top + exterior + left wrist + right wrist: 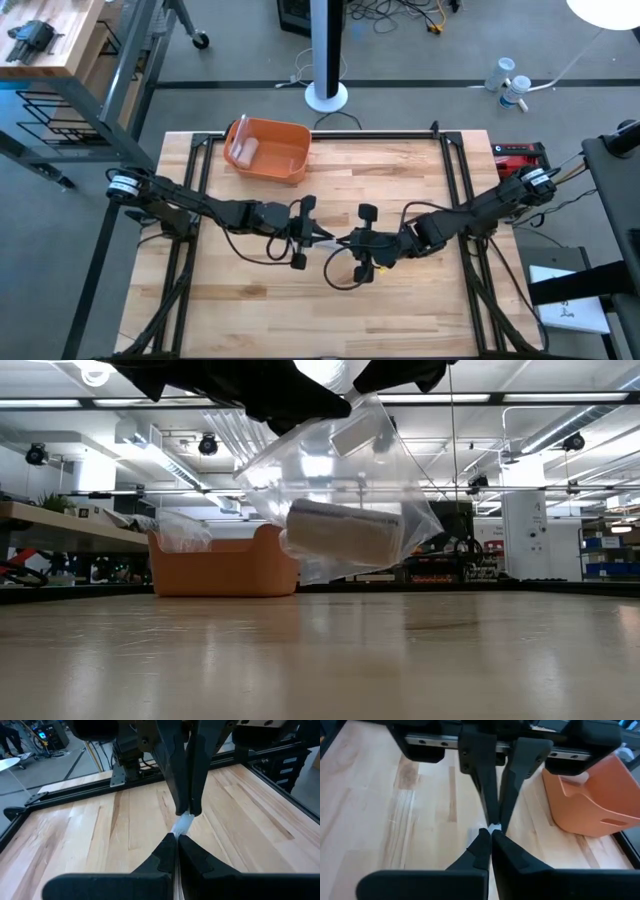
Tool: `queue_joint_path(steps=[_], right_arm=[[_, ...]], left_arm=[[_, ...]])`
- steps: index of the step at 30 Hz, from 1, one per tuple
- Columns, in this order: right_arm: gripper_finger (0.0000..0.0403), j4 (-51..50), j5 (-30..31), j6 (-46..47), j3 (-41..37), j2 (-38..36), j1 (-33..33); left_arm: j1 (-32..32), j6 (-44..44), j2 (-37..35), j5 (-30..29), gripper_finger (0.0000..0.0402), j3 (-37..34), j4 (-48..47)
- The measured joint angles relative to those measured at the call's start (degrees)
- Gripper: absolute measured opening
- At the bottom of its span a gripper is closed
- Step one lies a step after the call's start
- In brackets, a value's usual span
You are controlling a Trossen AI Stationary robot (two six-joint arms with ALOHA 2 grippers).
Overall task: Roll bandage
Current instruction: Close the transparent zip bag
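Grippers meet mid-table, high view: left gripper point(303, 234) and right gripper point(365, 243) tip to tip over the pale slatted wooden table point(400, 170), both pinching a clear plastic bag point(332, 240) that barely shows between them. Orange plastic bin point(268, 150) sits well apart at the far edge, left of centre, w/ a small clear packet inside.

Low view: bag point(340, 490) hangs clear of the tabletop, held at its top by dark gripper parts at the upper frame edge. White rolled bandage point(345, 532) lies on its side in the bag's bottom, below both grippers, not touching the table. Bin point(222, 565) behind, to the left.

Left wrist view: left fingers point(160, 857) closed down on a scrap of clear film; right gripper's fingers point(185, 780) opposite, also pressed together on the same film. Bandage not visible.

Right wrist view: same pinch from the other side, right fingers point(475, 850) clamped shut, left gripper's fingers point(495, 785) opposite, white-clear film between. Bin point(590, 795) beyond.

Judgement: step in hand looks like opening the bag to free the bandage. To do well: keep both pinches firm on opposite walls of the mouth, pull apart evenly and slowly, keep bag level so the roll doesn't drop out uncontrolled. Thin film may slip or tear.
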Motion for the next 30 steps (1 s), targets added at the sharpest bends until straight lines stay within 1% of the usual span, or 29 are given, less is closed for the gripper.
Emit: queue_joint_path(steps=[4,8,11,16,18,21,25,30], right_arm=[[0.0004,0.74,-3.53,-1.63,0.02,0.20,-0.09],[0.0015,0.95,-3.99,-2.12,0.02,0.34,-0.09],[0.0024,0.31,-3.58,-0.83,0.05,-0.23,-0.09],[0.0037,-3.67,-3.38,1.98,1.10,-1.11,-0.11],[0.0042,-4.47,-3.43,2.80,1.28,-1.11,-0.11],[0.0047,-5.69,-3.47,2.92,1.53,-1.12,-0.07],[0.0045,-5.97,-3.48,2.94,1.55,-1.13,-0.04],[0.0030,-5.01,-3.50,2.94,2.26,-0.93,0.00]], left_arm=[[-0.04,0.01,0.02,0.33,0.0000,0.00,0.13],[-0.11,0.01,0.02,0.39,0.0000,0.00,0.11],[-0.09,0.01,0.02,0.37,0.0000,0.00,0.19],[-0.23,-0.04,0.00,0.77,0.0000,0.13,0.59],[-0.33,-0.29,-0.09,1.83,0.0000,0.15,0.42],[-0.37,-0.41,-0.61,2.16,0.0000,0.15,-0.20],[-0.37,-0.41,-1.33,2.19,0.0000,0.22,-0.47],[-0.37,-0.43,-1.38,2.23,0.0000,0.22,-0.83]])
